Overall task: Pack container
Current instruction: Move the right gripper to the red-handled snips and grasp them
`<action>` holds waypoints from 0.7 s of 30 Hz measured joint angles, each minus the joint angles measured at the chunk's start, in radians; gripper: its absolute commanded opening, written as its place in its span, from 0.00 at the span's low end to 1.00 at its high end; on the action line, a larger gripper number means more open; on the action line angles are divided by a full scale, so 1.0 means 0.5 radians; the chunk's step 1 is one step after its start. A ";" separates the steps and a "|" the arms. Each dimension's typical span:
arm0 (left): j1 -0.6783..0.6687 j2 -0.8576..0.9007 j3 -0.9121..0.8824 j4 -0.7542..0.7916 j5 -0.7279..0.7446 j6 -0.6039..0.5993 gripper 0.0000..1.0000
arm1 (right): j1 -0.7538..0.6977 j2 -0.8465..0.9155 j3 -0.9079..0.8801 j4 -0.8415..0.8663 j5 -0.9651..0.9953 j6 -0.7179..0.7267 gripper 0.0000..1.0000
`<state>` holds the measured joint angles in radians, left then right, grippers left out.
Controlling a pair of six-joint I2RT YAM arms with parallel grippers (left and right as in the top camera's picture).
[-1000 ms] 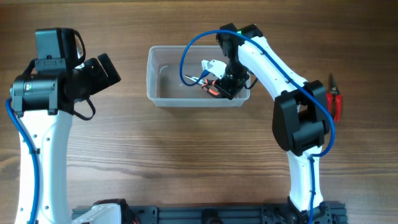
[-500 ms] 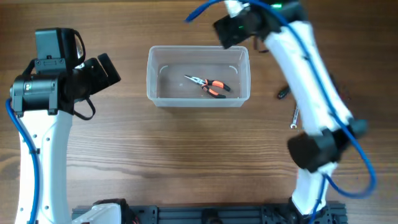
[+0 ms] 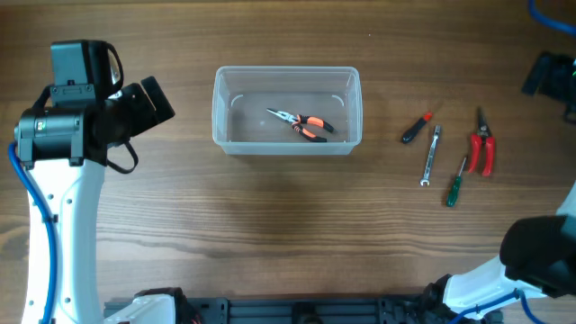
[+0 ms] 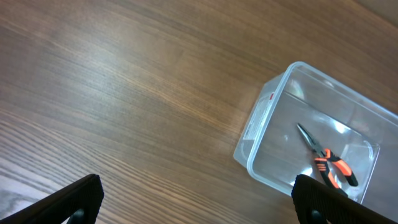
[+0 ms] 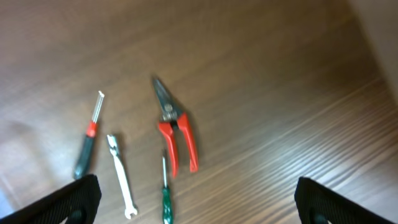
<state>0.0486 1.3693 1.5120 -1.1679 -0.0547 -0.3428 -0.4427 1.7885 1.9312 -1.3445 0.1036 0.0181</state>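
Right arm [image 3: 538, 255] has swung clear of the container [image 3: 286, 149], fingers [image 5: 73, 200] spread wide.

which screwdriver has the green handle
The screwdriver between the wrench and the red snips; the other screwdriver, left of the wrench, has a black and red handle.

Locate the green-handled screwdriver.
Overhead view: the green-handled screwdriver lies at the right side, between the wrench and the red-handled cutters, well right of the container.
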 measured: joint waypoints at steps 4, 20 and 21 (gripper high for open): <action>0.000 0.000 0.000 0.005 0.000 0.000 1.00 | -0.006 0.011 -0.625 0.461 -0.037 -0.055 1.00; 0.000 0.000 0.000 0.003 0.000 0.000 1.00 | -0.282 0.018 -1.281 1.093 -0.285 -0.319 1.00; 0.000 0.000 0.000 0.002 0.000 0.000 1.00 | -0.282 0.018 -1.321 1.127 -0.293 -0.325 1.00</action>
<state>0.0486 1.3693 1.5120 -1.1667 -0.0547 -0.3428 -0.5835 1.7973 1.2709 -0.7811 -0.0429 -0.1444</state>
